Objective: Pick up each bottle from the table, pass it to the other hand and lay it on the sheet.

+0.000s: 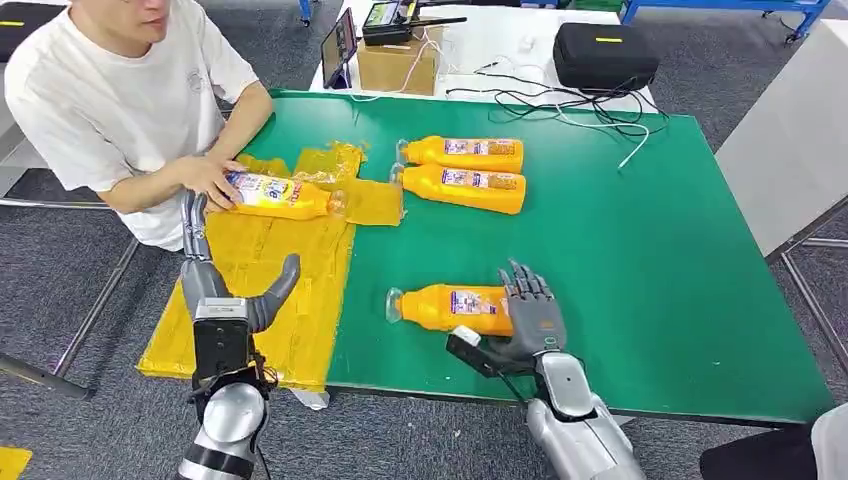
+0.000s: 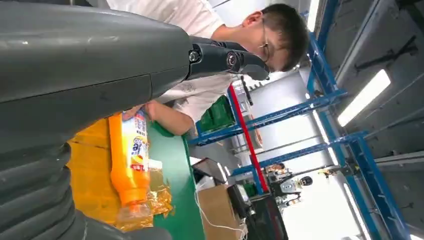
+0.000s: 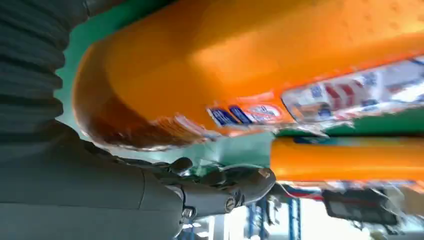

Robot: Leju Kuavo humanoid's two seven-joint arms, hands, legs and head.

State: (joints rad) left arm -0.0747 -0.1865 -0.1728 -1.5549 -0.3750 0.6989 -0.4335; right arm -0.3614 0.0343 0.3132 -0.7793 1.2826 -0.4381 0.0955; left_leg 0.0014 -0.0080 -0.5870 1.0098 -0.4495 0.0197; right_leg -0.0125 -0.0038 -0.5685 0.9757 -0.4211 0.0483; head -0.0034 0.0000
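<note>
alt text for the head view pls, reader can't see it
The robot's right hand rests at the base of an orange bottle lying on a green table. The left hand is open above a yellow sheet, where a person holds another bottle.

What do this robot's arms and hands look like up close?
Both forearms are rounded silver shells. The left hand and right hand are grey with darker jointed fingers. A black boxy block sits at the left wrist; the wrist views show grey ribbed covers.

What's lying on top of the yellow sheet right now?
One orange bottle lies on the yellow sheet, a person's hand on its base. The sheet under the bottle is covered.
</note>
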